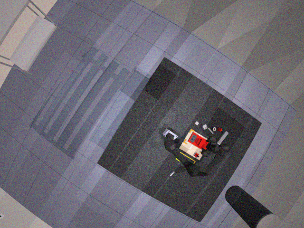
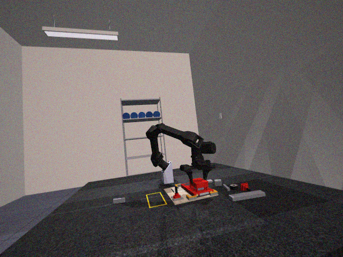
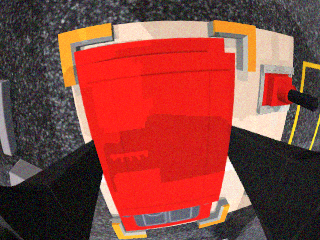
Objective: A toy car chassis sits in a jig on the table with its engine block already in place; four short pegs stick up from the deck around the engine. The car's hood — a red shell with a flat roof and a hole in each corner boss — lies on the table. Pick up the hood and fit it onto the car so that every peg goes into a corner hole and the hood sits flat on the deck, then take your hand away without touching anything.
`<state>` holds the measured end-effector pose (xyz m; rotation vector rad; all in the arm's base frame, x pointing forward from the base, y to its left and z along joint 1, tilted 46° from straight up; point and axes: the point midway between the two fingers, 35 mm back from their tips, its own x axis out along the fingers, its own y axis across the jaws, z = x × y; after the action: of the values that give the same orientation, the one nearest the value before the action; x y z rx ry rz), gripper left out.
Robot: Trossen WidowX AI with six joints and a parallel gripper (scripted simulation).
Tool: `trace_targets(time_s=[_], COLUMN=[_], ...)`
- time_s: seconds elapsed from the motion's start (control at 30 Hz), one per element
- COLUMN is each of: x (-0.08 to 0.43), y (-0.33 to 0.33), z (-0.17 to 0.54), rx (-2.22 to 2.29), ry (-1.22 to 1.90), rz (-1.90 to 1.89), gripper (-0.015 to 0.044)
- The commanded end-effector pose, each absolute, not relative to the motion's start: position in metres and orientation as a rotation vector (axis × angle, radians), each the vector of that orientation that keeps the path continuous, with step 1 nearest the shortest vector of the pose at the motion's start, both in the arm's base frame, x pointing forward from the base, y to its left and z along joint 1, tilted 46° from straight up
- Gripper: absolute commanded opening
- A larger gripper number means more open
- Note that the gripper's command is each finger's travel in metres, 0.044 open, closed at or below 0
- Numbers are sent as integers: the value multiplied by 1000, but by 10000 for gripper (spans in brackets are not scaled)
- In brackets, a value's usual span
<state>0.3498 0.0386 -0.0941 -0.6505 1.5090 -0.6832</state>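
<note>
The black gripper [image 2: 198,179] [image 3: 164,139] grips the boxy, flat-roofed red hood [image 2: 200,183] [image 3: 160,125] above the chassis [image 2: 188,190].

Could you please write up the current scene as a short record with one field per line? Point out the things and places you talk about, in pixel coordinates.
gripper: shut on the hood, above the chassis [image 2: 198,188]
held: red hood [image 2: 200,182] [image 3: 160,100]
gripper point: gripper [image 2: 198,179]
seating on pegs: cannot tell, pegs not visible
jig: pale board [image 2: 181,201] [image 3: 270,42] with orange corner brackets [image 3: 85,32]
beside chassis on board: red block with black handle [image 2: 176,195] [image 3: 277,90]
release: not yet done
</note>
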Motion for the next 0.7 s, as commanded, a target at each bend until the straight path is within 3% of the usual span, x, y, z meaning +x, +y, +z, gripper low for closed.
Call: trace_targets(time_s=[0.0,0.67], x=[348,349], y=[35,34], z=[-96,-98], rx=[-658,-658], ry=[1513,1513], rz=[-685,-684], gripper=[0,0])
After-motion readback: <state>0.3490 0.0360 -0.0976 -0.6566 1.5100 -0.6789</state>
